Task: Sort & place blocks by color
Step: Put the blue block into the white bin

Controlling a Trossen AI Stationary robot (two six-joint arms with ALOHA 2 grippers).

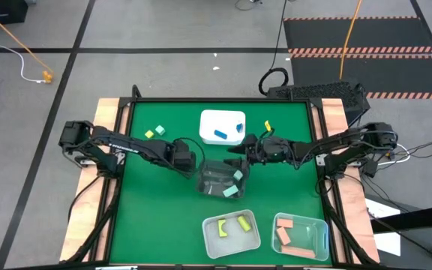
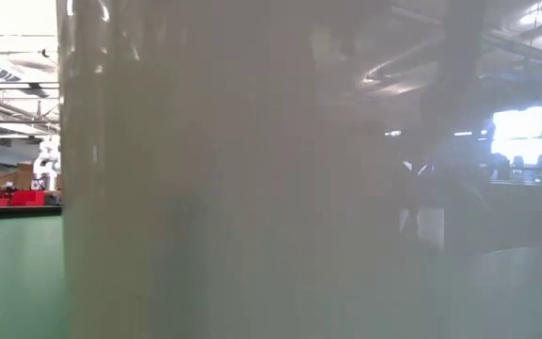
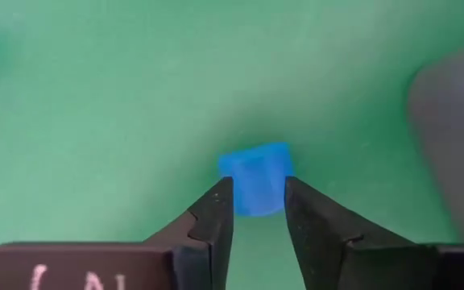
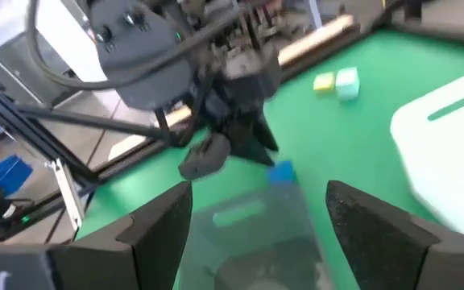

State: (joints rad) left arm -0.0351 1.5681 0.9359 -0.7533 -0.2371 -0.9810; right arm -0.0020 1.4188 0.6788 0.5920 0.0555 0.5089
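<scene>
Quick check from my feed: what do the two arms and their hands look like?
Both arms are dark, jointed, with black cables looping along them. The left hand has two black, tapered wedge fingers and whitish lettering on its body. The right hand has broader, flat dark fingers.

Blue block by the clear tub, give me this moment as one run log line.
left gripper: closing on blue block, on mat beside clear tub | right gripper: open over tub, empty

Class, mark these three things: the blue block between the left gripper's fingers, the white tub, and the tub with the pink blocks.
blue block [image 3: 255, 179], left wrist view, front face.
white tub [image 1: 214, 120], high view, bare floor near its rim.
tub with pink blocks [image 1: 320, 238], high view, right rim.
</scene>
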